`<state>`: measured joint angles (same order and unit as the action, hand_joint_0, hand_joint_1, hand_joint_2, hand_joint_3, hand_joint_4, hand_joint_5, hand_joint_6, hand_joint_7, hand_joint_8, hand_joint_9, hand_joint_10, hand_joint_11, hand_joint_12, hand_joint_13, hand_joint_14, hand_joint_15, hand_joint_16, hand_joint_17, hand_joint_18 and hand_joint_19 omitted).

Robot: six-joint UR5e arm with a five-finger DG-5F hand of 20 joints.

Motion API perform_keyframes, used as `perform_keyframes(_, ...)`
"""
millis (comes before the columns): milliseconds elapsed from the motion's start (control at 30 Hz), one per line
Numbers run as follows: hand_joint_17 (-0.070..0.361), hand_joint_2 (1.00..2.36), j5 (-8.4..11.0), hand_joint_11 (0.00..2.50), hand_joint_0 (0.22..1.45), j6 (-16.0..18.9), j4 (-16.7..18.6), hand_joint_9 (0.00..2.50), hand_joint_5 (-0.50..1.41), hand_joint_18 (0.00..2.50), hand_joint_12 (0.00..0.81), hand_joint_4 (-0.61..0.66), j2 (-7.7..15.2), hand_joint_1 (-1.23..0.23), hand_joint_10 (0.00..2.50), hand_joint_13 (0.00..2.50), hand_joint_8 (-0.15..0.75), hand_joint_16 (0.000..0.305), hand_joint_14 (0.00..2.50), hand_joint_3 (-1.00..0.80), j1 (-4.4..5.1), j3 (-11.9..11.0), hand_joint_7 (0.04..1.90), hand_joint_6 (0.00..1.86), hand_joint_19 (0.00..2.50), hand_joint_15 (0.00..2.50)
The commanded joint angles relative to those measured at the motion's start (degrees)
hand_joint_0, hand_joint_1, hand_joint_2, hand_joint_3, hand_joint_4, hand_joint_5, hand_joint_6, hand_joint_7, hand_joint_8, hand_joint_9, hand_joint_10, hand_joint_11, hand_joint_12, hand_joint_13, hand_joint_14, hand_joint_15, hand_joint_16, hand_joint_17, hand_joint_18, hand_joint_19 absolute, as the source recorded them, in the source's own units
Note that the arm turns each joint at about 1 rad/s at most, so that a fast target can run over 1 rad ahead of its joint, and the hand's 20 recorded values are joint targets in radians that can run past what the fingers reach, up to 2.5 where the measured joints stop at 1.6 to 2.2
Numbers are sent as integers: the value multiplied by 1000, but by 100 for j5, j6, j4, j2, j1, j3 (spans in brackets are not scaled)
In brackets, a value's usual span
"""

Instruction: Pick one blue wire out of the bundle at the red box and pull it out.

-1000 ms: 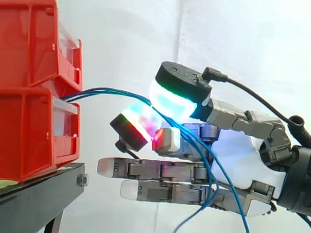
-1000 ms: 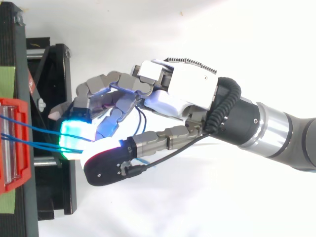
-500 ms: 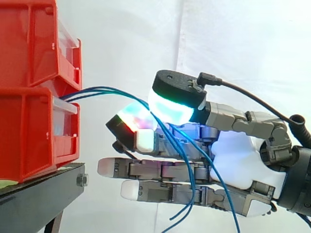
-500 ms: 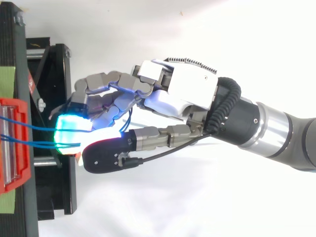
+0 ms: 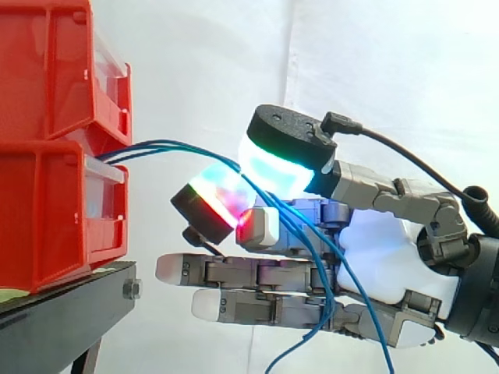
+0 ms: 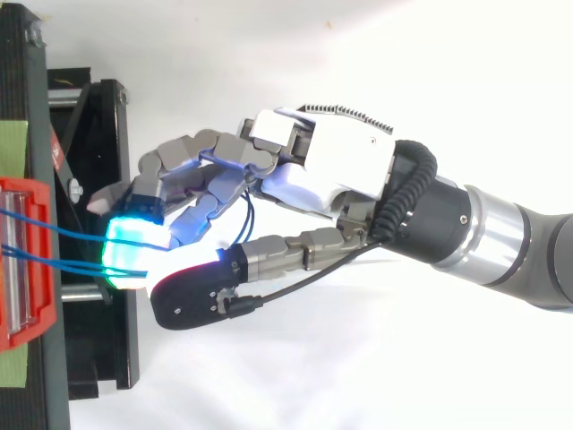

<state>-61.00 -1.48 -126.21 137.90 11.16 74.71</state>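
Several blue wires [image 5: 168,145] run from the gap between the stacked red bins [image 5: 54,210] to the hand [image 5: 382,249], where the thumb and one curled finger pinch them. I judge the grasp is made, but the wires' far ends are not yet out of the bins, so the pull is left to do.

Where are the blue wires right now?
Side view: the blue wires leave the red bins at left, arc right into the pinching fingers of the hand, then hang down across it.
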Motion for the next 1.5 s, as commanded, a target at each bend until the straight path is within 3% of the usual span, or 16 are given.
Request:
perform_keyframes(0, 117, 1016, 0, 1024, 594, 8, 0, 1100, -166, 425, 391, 207, 0, -843, 22, 415, 276, 52, 10, -169, 0, 0, 1037, 880, 440, 255)
perform_keyframes(167, 124, 1012, 0, 844, 625, -1, 0, 1025, -164, 454, 404, 231, 0, -855, 22, 419, 280, 55, 9, -124, 0, 0, 1006, 832, 416, 234)
perform_keyframes(400, 112, 1007, 0, 882, 705, -10, 9, 970, -170, 406, 373, 252, 0, -901, 24, 371, 250, 50, 9, -408, 0, 0, 964, 812, 385, 229)
perform_keyframes(633, 112, 1000, 0, 880, 713, -10, 9, 973, -171, 406, 373, 258, 0, -923, 24, 370, 249, 50, 9, -499, 0, 0, 920, 827, 381, 217)
perform_keyframes(967, 111, 1000, 0, 856, 629, -1, 0, 1013, -143, 405, 373, 251, 0, -861, 23, 389, 247, 49, 9, -499, 0, 0, 1048, 814, 421, 231)
perform_keyframes(1200, 112, 1014, 0, 896, 581, -1, 0, 1131, -132, 435, 378, 217, 0, -770, 24, 436, 270, 50, 10, -265, 0, 0, 1131, 853, 467, 267)
perform_keyframes(1300, 122, 1012, 0, 882, 576, 8, 0, 1179, -118, 469, 397, 216, 0, -708, 23, 459, 284, 54, 10, -260, 0, 0, 1132, 851, 466, 265)
perform_keyframes(1467, 111, 1014, 0, 949, 610, 8, 0, 1149, -129, 451, 377, 200, 0, -811, 24, 459, 272, 49, 11, -289, 0, 0, 1127, 854, 467, 275)
